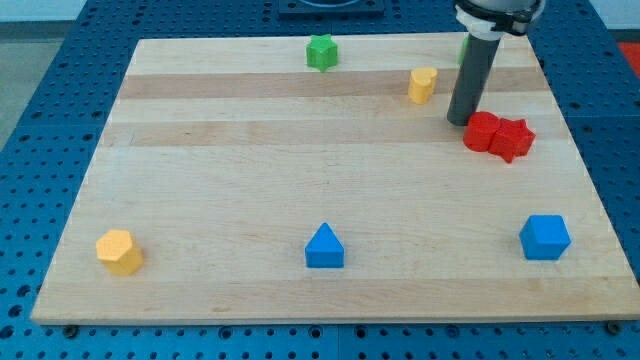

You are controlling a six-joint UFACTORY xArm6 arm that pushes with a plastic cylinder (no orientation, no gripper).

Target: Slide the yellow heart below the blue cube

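Note:
The yellow heart (422, 85) sits near the view's top, right of centre. The blue cube (545, 237) sits at the view's lower right, far below the heart. My tip (461, 122) rests on the board just right of and below the yellow heart, a short gap away from it. The tip is right beside the left edge of a red block (483, 131).
A second red block (514, 139), star-like, touches the first on its right. A green star (321, 52) is at top centre. A sliver of green (463, 48) shows behind the rod. A blue triangle (324, 247) is at bottom centre, and a yellow hexagon-like block (119, 251) at bottom left.

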